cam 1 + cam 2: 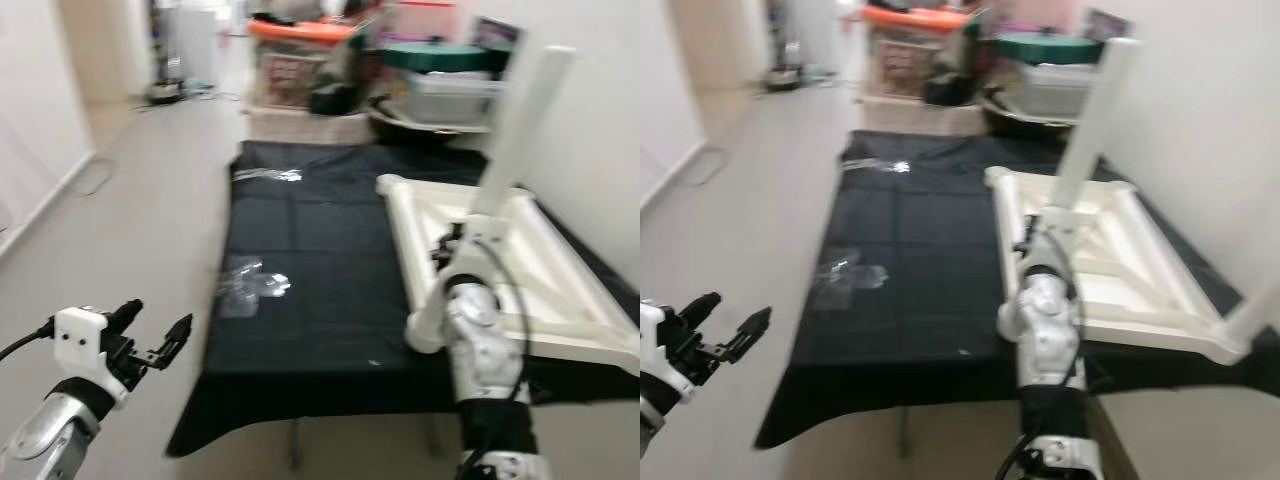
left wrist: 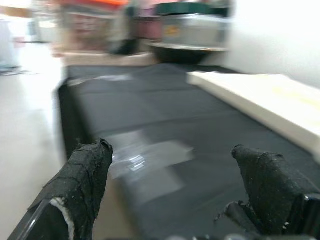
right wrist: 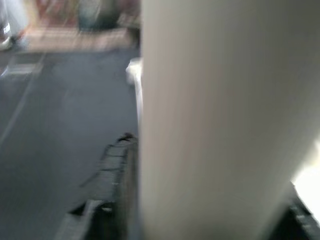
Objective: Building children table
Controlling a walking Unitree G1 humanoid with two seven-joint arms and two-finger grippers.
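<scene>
A white table frame (image 1: 520, 270) lies upside down on a low table covered with a black cloth (image 1: 310, 250). My right gripper (image 1: 452, 243) reaches over the frame's near side and is shut on a white table leg (image 1: 525, 120), which stands nearly upright, leaning a little to the right. In the right wrist view the leg (image 3: 215, 120) sits close against a black finger (image 3: 112, 170). My left gripper (image 1: 160, 315) hangs open over the floor, left of the table's front corner, with nothing between its fingers (image 2: 85, 170).
Two patches of clear tape are stuck on the cloth, one near the front left (image 1: 250, 282) and one at the back left (image 1: 268, 175). Storage boxes and bins (image 1: 300, 60) are stacked behind the table. A white wall (image 1: 600, 120) runs along the right and bare floor (image 1: 130, 200) along the left.
</scene>
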